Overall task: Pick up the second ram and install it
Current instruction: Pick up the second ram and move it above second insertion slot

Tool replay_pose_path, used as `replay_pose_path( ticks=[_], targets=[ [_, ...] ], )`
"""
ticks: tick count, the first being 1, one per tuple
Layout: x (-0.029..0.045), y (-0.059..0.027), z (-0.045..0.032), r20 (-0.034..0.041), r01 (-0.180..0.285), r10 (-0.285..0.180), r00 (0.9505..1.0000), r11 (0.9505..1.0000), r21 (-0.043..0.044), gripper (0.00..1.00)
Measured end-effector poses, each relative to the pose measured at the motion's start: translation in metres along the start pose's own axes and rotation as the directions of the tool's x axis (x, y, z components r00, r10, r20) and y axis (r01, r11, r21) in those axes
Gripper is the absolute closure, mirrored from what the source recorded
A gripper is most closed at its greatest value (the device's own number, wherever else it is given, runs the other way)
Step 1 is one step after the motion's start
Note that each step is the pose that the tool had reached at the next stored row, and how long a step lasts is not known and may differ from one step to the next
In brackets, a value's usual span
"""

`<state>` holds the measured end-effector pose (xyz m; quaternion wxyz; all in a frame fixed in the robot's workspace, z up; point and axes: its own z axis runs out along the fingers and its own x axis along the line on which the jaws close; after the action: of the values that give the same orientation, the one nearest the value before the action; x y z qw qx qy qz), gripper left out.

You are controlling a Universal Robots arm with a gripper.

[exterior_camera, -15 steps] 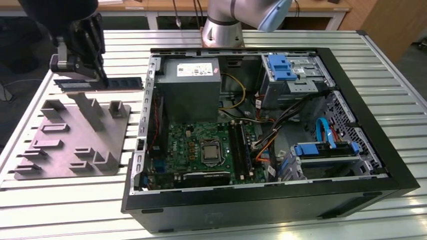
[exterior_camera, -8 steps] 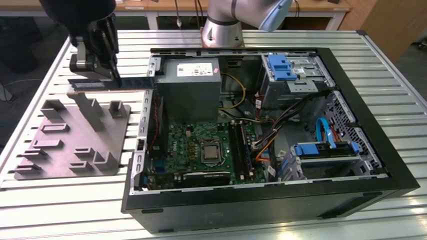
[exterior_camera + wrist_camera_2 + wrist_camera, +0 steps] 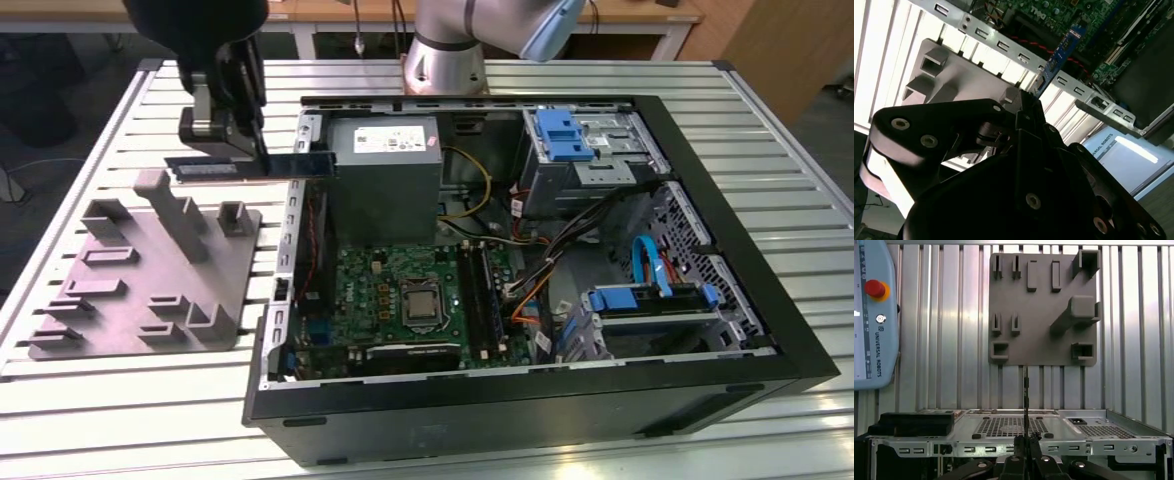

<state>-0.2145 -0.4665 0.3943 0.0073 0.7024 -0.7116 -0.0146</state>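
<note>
Second ram (image 3: 307,163): in the exterior view the claw (image 3: 238,150) covers its middle, and its chips and label are too small to tell.
Ram faces: in the first wrist view the second ram (image 3: 1025,385) stands edge-on as a thin line with neither face visible, and its near end is buried between the claw (image 3: 1025,440) fingers.
Arm (image 3: 467,40): cut off by the exterior view's upper edge.
Teach pendant (image 3: 874,315): part runs past the picture's edge.
Fixture (image 3: 949,75): in the second wrist view it is largely covered by the claw's dark body.
</note>
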Motion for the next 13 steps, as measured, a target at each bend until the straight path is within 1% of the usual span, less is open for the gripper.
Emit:
replay_pose_path(
  ticks=[4,13],
  targets=[
    [-0.0002,-0.014,-0.0004,0.0,0.0,0.0,1.0,1.0,-0.0003,0.86],
    [-0.0007,-0.0511,-0.0011,0.0,0.0,0.0,1.0,1.0,-0.0017,0.86]
  ],
)
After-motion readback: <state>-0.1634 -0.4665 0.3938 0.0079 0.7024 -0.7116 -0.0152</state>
